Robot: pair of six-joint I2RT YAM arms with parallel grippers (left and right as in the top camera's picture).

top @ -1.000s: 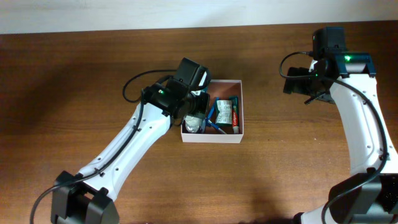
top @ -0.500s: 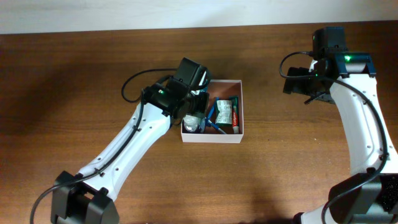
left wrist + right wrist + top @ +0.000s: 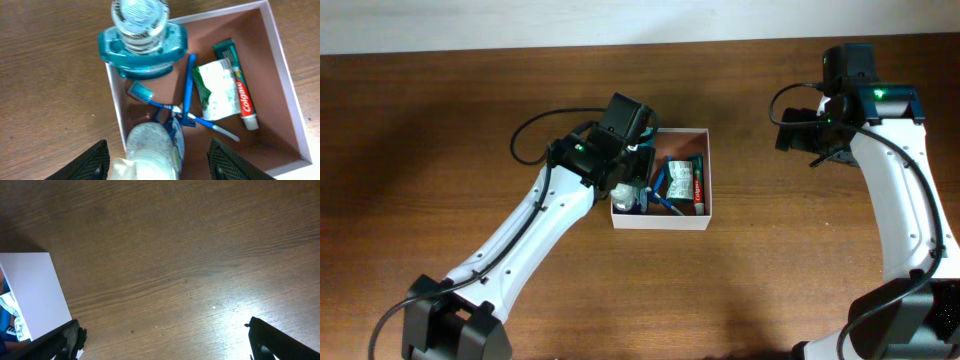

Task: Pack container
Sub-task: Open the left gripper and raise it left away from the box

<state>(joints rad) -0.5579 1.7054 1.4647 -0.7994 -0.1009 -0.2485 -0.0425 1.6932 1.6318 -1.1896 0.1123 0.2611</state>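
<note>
Two arms overhead: left gripper (image 3: 631,193) hangs over the left edge of the container (image 3: 660,222), mid-table; right gripper (image 3: 798,136) is well apart.

Left wrist: fingers spread, a clear bottle (image 3: 150,150) between them; mouthwash bottle (image 3: 143,47) at the container's corner; toothbrush (image 3: 188,92) and Colgate toothpaste (image 3: 241,95) inside.

Right wrist: fingers spread above the table (image 3: 175,255).

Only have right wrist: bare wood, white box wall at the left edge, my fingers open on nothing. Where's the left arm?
Observer: The left gripper hovers over the container, on the side nearest its own arm.
Operator: Holding anything?
Observer: No. Its jaws are wide open, either side of a round clear-topped item lying in the container.
Operator: What else is packed?
Observer: A toothpaste tube, a green-and-white packet and blue toothbrushes lie on the floor. A teal mouthwash bottle stands at one corner.
</note>
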